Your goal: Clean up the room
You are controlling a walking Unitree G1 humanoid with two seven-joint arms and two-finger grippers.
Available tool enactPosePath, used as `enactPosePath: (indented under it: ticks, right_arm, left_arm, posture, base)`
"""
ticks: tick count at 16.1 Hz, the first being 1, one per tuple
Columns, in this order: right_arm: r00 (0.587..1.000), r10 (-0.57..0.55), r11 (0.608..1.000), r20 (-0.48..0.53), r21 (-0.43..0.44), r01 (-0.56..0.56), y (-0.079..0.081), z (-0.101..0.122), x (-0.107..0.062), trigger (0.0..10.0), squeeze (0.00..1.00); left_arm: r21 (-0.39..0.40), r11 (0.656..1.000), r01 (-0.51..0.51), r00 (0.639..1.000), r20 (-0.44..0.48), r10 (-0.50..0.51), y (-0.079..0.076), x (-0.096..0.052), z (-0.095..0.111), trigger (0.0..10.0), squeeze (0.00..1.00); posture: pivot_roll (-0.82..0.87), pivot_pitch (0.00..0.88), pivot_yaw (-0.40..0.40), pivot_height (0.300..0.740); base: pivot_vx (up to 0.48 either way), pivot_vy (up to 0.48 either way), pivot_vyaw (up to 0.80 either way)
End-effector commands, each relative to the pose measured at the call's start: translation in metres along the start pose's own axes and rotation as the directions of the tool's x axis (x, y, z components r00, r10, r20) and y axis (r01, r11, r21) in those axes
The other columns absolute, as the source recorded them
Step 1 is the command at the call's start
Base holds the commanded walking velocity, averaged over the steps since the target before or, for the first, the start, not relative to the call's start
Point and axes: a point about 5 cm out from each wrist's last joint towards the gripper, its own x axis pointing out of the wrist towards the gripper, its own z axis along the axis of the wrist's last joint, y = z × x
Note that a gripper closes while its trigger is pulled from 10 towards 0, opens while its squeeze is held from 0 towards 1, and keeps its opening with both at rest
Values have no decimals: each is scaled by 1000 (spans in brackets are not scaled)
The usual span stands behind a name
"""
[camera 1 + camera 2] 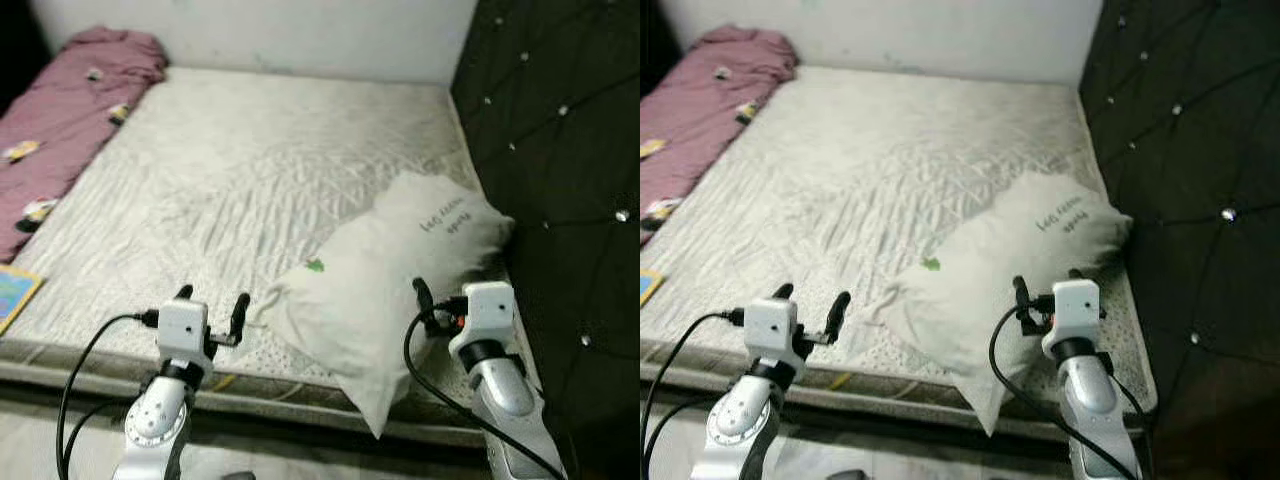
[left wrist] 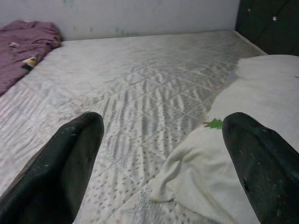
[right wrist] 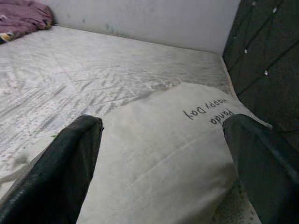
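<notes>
Diagonally on the mattress (image 1: 250, 150), white printed pillow (image 1: 390, 270), both grippers' fingers (image 2: 70, 163) spread, grasping nothing.

I have both silver arms raised in front of me, reaching toward the bed (image 1: 250, 160) from its near edge. My left tool (image 1: 212, 305) sits over that edge with its two black fingers (image 2: 60, 163) spread wide apart, gripping nothing. My right tool (image 1: 440, 300) is farther toward the headboard side, fingers (image 3: 60, 172) likewise spread wide, with nothing between them.
</notes>
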Motion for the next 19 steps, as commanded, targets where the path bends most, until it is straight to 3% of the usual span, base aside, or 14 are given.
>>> enactPosePath:
  ticks: [1, 15, 19]
  right_arm:
    - [1000, -18, 1000, -11, 1, 18, -3, -2, 0, 10000, 0]
    - [1000, -20, 1000, -12, 0, 20, -3, -2, 0, 10000, 0]
    - [999, -45, 999, -24, -5, 45, -8, -3, 1, 10000, 0]
  left_arm:
    - [6, 1000, -4, 1000, -10, 4, 1, -1, -1, 10000, 0]
    - [7, 1000, -4, 1000, -12, 4, 0, 0, -2, 10000, 0]
    - [-10, 998, -64, 998, -16, 63, 0, 0, -4, 10000, 0]
  posture:
    - [-16, 0, 4, 740]
    - [-17, 0, 4, 740]
    - [-21, 0, -1, 740]
  base:
    - [0, 0, 0]
    - [0, 0, 0]
    - [0, 0, 0]
